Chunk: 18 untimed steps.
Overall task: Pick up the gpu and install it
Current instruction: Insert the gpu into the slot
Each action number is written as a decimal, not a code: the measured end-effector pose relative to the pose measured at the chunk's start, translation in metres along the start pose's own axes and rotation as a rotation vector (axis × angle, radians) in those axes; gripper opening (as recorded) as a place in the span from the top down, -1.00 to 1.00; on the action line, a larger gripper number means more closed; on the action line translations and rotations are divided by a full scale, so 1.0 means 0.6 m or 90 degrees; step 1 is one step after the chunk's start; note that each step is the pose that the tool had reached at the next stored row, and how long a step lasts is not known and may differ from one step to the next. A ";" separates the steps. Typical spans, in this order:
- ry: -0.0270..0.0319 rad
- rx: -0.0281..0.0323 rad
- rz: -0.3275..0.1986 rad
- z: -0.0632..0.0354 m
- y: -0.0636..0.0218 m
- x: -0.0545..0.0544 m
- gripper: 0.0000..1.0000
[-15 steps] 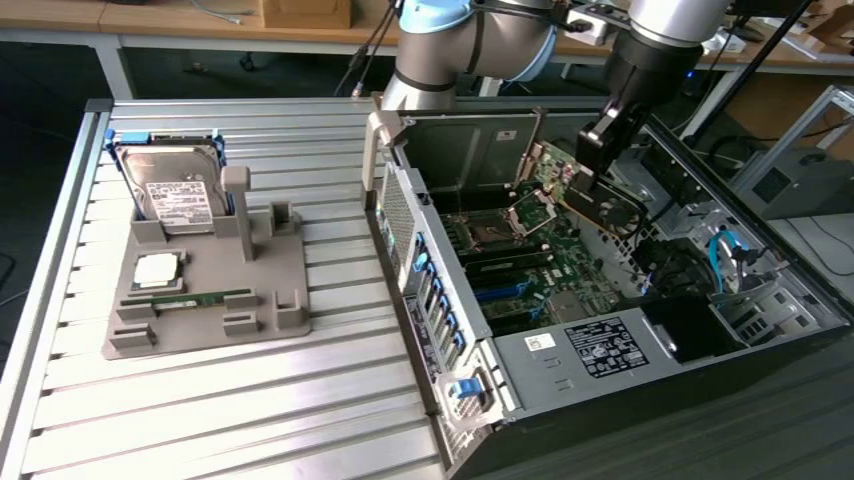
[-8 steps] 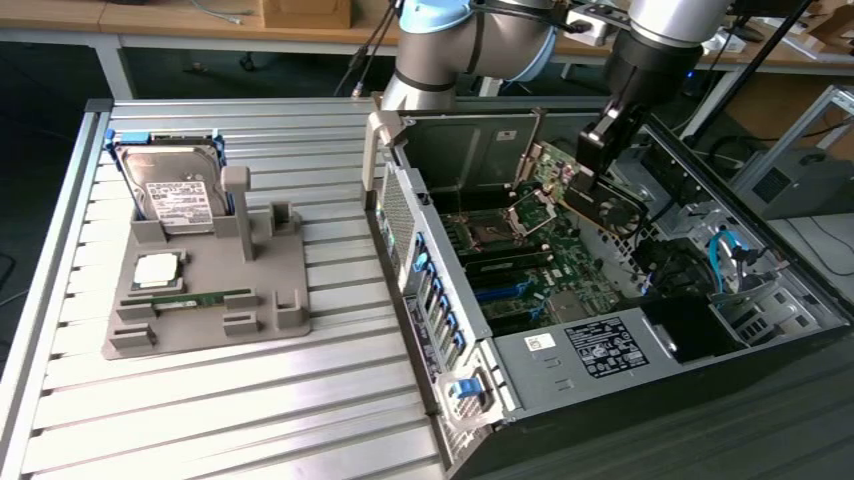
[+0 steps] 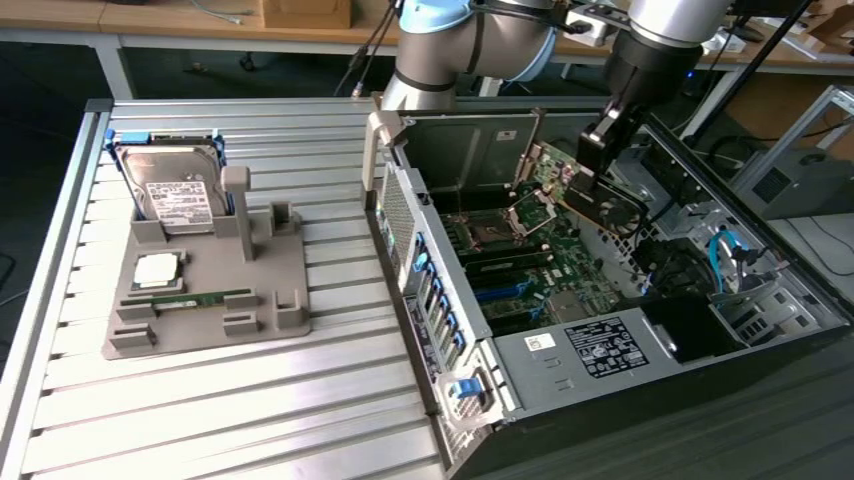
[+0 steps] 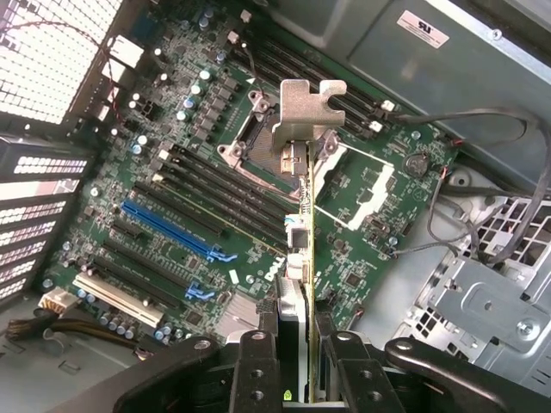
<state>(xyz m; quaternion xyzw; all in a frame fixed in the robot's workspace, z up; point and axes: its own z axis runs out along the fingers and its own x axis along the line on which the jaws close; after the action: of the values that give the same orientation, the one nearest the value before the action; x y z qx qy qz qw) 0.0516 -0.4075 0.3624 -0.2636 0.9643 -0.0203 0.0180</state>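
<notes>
My gripper [image 3: 598, 150] hangs inside the open computer case [image 3: 561, 350], shut on the gpu [image 3: 577, 192]. The card hangs tilted above the green motherboard [image 3: 527, 265], and I cannot tell whether it touches it. In the wrist view the gpu [image 4: 301, 224] is seen edge-on, reaching away from the gripper [image 4: 300, 379], with its silver end bracket [image 4: 306, 107] at the far end. Both black fingers [image 4: 256, 370] press on the card's near end. The long blue slot [image 4: 168, 228] and the white slot [image 4: 116, 297] lie to one side of the card.
On the slatted metal table [image 3: 200, 400], a grey holder tray [image 3: 267, 320] at the exterior view's left carries a hard drive [image 3: 167, 190], a processor chip [image 3: 158, 268] and a green memory stick [image 3: 200, 297]. Loose cables [image 4: 482, 172] and the drive cage [image 4: 491, 301] flank the motherboard.
</notes>
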 end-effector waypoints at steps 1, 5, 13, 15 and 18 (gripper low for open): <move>-0.0001 -0.0001 -0.002 0.000 0.000 0.000 0.47; -0.0003 -0.0002 -0.006 0.000 0.000 0.000 0.47; -0.0008 -0.0004 -0.017 0.001 0.000 0.000 0.47; -0.0009 -0.0005 -0.019 0.001 0.000 0.000 0.47; -0.0012 -0.0006 -0.024 0.001 0.000 0.000 0.47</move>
<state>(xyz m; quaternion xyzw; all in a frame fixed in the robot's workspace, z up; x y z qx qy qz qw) 0.0516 -0.4075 0.3619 -0.2814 0.9592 -0.0200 0.0184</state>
